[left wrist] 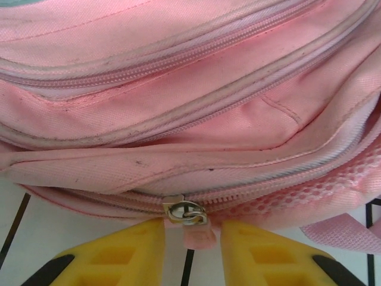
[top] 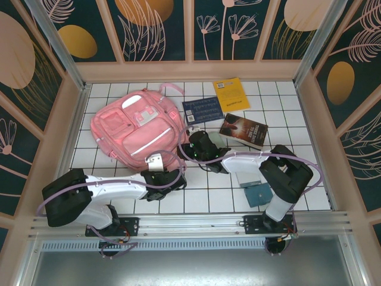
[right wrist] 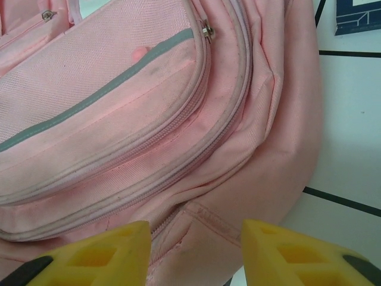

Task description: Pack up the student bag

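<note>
The bag (top: 128,122) is lying flat on the table (top: 286,113), pockets up, at about 10 o'clock from the table's middle in the top view. The left gripper (left wrist: 191,238) is sitting at the bag's 5 o'clock edge, so the bag is lying at 12 o'clock from it.

In the left wrist view the zip (left wrist: 268,189) is running crosswise to the fingers, from 9 to 3 o'clock and rising a little toward 3. The pull (left wrist: 186,213) is sitting at 12 o'clock just off the fingertips, and its pink tab (left wrist: 199,238) is hanging into the gap. The jaws are standing apart on either side of the tab without pinching it, so this gripper is released.

The coming move is turning on that relation, I judge. With the tab between the fingers, closing on it and drawing along the zip's line, not across it, is what opening the bag is calling for. The left arm is the nearer one to the pull. It is lying low, forearm stretching toward 3 o'clock along the near table, wrist turning up toward 12.

The right gripper (right wrist: 195,229) is hovering at the bag's 4 o'clock side. Its jaws are standing wide apart astride the side cloth, clenching nothing as far as shows. Its arm is folding at the elbow, forearm reaching toward 9 o'clock. A blue book (top: 202,110) is lying between the bag's 2 and 3 o'clock.
</note>
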